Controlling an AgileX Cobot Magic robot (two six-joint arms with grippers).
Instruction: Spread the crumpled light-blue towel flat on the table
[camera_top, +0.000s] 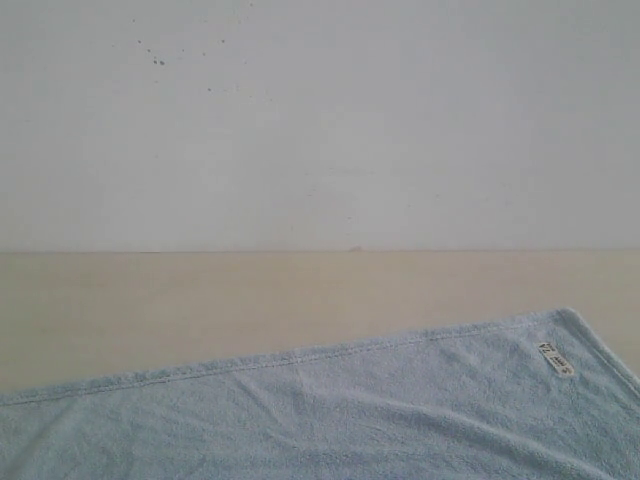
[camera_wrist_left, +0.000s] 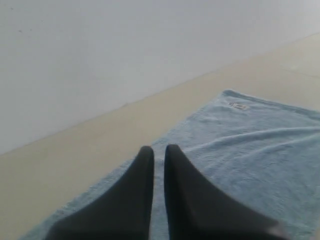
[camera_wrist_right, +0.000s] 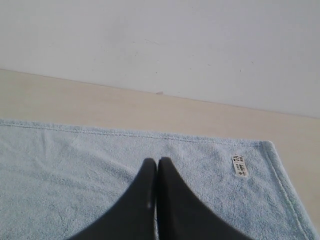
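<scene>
The light-blue towel (camera_top: 350, 410) lies spread out on the beige table (camera_top: 200, 300), with soft ripples and its far hem running slantwise. Its white label (camera_top: 555, 360) sits near the far right corner. Neither gripper shows in the exterior view. In the left wrist view my left gripper (camera_wrist_left: 159, 149) hovers over the towel (camera_wrist_left: 250, 150) near its hem, its dark jaws almost together and holding nothing. In the right wrist view my right gripper (camera_wrist_right: 157, 161) is shut and empty above the towel (camera_wrist_right: 75, 160), a little aside from the label (camera_wrist_right: 239, 165).
A white wall (camera_top: 320, 120) rises behind the table's far edge. Bare table surface (camera_wrist_right: 150, 107) runs between the towel's far hem and the wall, and a strip of it lies past the towel's right corner (camera_wrist_right: 300, 150).
</scene>
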